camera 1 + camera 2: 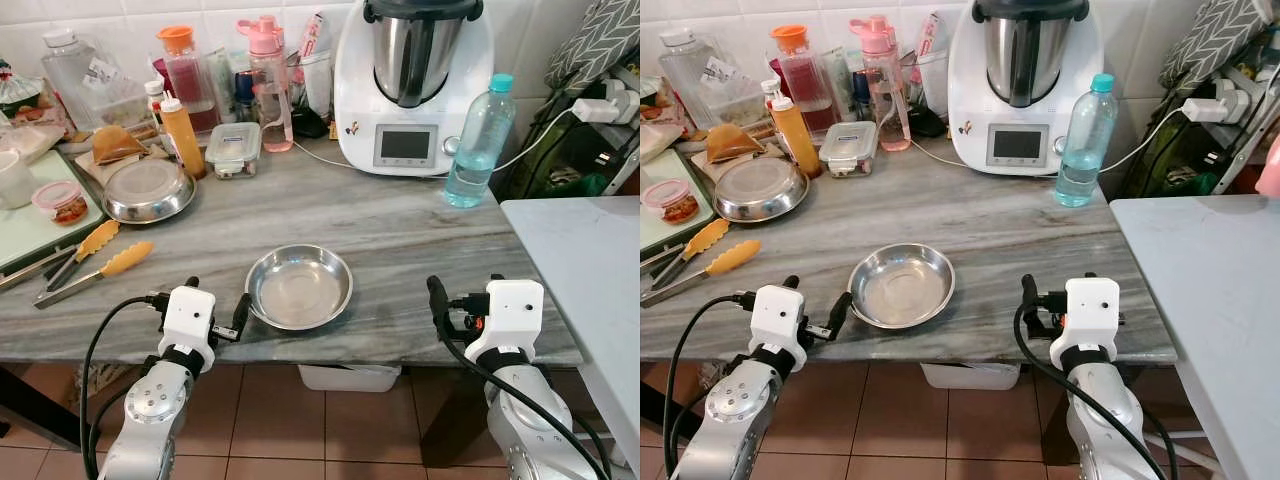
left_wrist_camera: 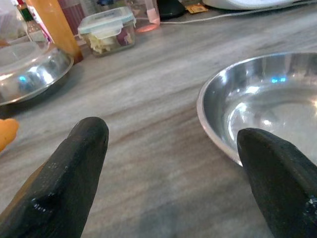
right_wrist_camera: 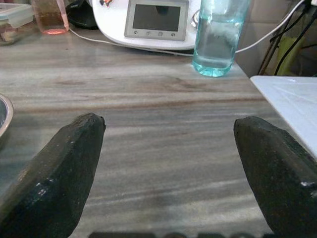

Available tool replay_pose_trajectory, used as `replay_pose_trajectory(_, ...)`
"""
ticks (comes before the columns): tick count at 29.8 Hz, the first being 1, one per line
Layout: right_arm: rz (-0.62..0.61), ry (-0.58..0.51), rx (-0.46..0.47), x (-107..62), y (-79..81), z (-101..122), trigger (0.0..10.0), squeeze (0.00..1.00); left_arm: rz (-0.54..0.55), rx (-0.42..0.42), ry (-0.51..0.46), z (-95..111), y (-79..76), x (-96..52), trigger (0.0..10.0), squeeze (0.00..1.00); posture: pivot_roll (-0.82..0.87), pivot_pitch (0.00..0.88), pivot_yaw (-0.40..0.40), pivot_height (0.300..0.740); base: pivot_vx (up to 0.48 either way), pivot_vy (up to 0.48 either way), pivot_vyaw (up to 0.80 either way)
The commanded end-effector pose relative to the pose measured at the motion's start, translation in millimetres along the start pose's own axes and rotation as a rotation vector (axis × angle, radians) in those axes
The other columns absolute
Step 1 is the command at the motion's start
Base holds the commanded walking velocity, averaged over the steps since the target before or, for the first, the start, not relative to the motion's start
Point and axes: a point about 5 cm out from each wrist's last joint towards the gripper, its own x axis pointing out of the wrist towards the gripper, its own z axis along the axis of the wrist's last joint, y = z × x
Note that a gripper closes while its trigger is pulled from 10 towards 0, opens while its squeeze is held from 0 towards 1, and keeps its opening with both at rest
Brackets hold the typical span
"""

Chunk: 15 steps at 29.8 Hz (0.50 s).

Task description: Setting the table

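Steel bowl [image 1: 299, 287] near counter [image 1: 400, 230] edge, left gripper [image 2: 173, 163] spread beside it, possibly touching, right gripper [image 3: 168, 163] spread, empty.

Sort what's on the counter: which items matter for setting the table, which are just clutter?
Job:
steel plate near the front edge
second steel plate further back on the left
left gripper, open, beside the near plate
right gripper, open, over bare counter

Clutter:
food processor
water bottle
tongs
sauce bottle
food container
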Motion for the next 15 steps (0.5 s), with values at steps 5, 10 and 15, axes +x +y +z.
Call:
replay_pose_trajectory(5,0.003,-0.005,0.015,1.7,2.0,0.4,10.0,0.00,0.002,0.016,0.000,3.2,2.8,0.2,10.0,0.00,-0.10,0.016,0.086,0.740,0.000,0.000,0.00)
replay_pose_trajectory(10,0.003,-0.005,0.019,2.3,2.1,0.2,10.0,0.00,0.003,0.017,0.004,3.4,3.3,-0.3,10.0,0.00,-0.10,0.014,0.087,0.740,0.000,0.000,0.00)
replay_pose_trajectory(15,0.002,-0.005,0.021,3.4,1.8,-0.3,10.0,0.00,0.001,0.017,0.007,3.4,3.5,-0.5,10.0,0.00,-0.09,0.012,0.089,0.740,0.000,0.000,0.00)
